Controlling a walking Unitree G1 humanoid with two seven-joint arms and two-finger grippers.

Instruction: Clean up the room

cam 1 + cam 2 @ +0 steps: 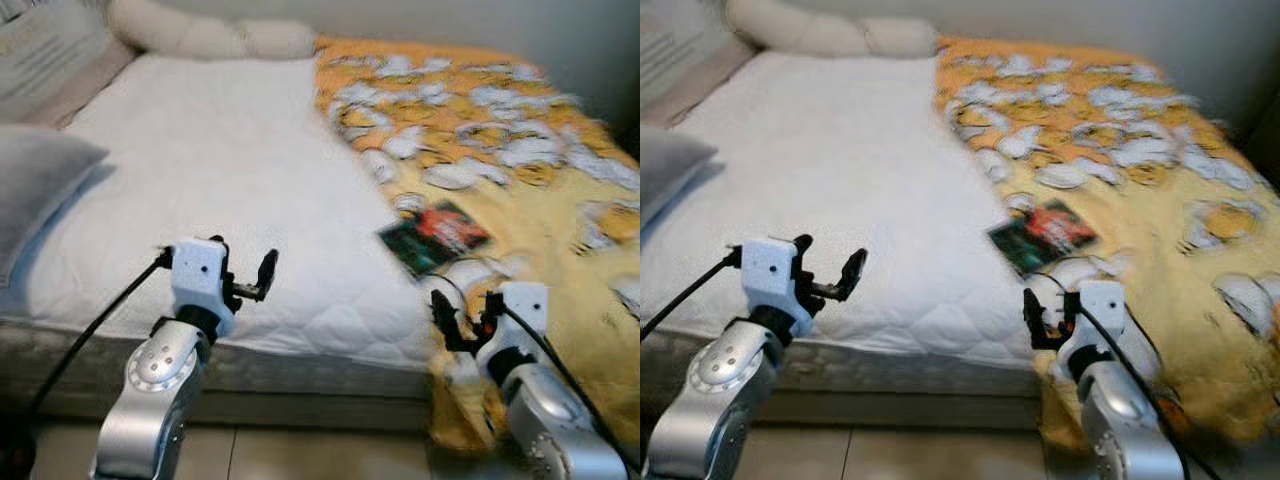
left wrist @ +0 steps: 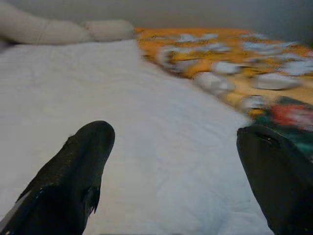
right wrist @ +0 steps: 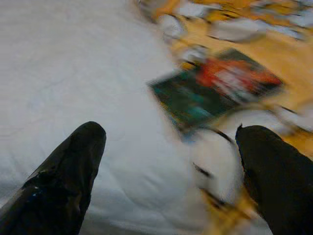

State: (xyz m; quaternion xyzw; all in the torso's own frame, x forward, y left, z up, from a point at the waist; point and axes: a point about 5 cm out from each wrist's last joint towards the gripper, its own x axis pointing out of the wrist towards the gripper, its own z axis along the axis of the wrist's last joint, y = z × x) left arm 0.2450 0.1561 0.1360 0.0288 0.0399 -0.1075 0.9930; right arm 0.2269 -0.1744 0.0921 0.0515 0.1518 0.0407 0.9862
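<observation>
Soft even indoor light, no glare; motion blur throughout, heaviest in right wrist view; faint shadows.

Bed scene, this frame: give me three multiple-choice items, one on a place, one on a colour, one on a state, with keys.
1. Where does the dark green and red flat book lie?
A. on the grey pillow
B. on the orange patterned blanket, by its edge with the white quilted mattress
C. on the floor

2. What colour is the long bolster at the head of the bed?
A. cream
B. blue
C. black

3. How do the right claw's fingers stand?
A. shut on the book
B. open, holding nothing
C. shut on the blanket

Key: 1 B, it rests on the blanket beside the mattress. 2 A, pale cream. 3 B, the right wrist view shows its fingers spread.
</observation>
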